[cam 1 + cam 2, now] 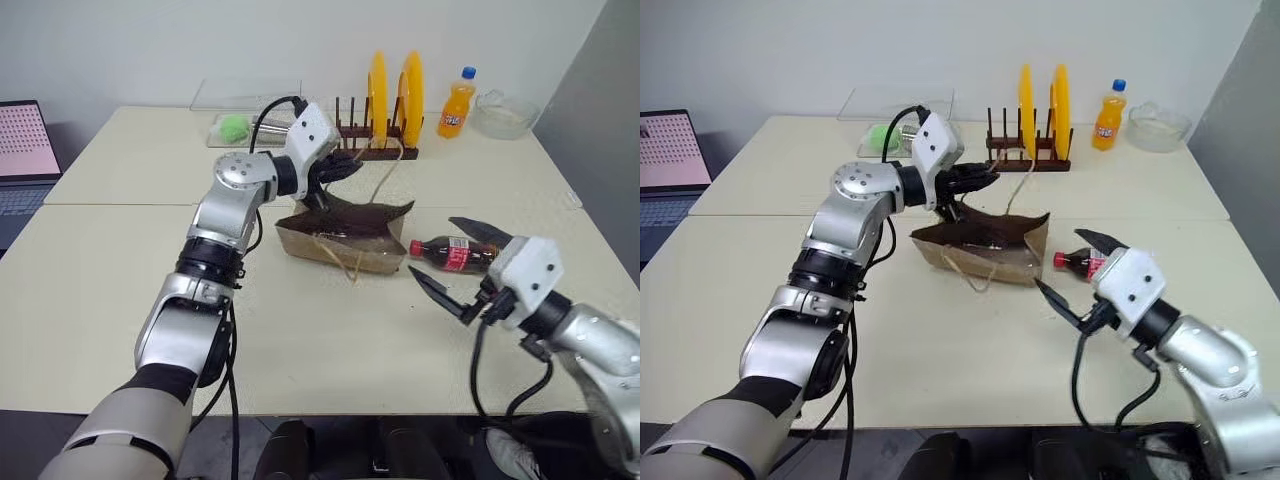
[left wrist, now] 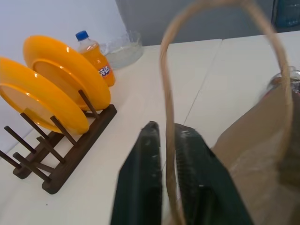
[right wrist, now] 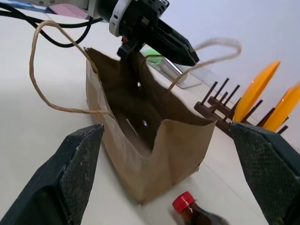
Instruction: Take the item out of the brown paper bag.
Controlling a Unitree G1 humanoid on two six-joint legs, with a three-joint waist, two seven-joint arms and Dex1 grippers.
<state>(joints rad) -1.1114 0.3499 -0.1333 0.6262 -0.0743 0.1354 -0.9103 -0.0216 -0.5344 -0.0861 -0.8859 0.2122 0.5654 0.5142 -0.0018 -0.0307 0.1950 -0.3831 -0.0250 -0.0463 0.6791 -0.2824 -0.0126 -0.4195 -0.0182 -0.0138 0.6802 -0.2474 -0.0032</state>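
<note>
The cola bottle (image 1: 452, 252) lies on its side on the table (image 1: 120, 260), just right of the paper bag (image 1: 340, 238), so it is already out of the bag. It is small and full of dark drink, so it is likely a bit heavy for its size. It is round and smooth, so it may roll or slip. The best place to hold it looks like the middle, around the red label. The bag is soft and light and will bend easily. The left claw (image 2: 165, 140) is nearly closed, with one thin cord handle (image 2: 167, 89) between its fingers. The right claw (image 1: 458, 260) is wide open and holds nothing, near the bottle on the right. The table is pale and flat. At the far side stand a rack (image 1: 372, 145) with yellow plates (image 1: 410, 95), an orange soda bottle (image 1: 457, 105) and a glass bowl (image 1: 505, 112). A laptop (image 1: 25, 150) sits on the far left.
</note>
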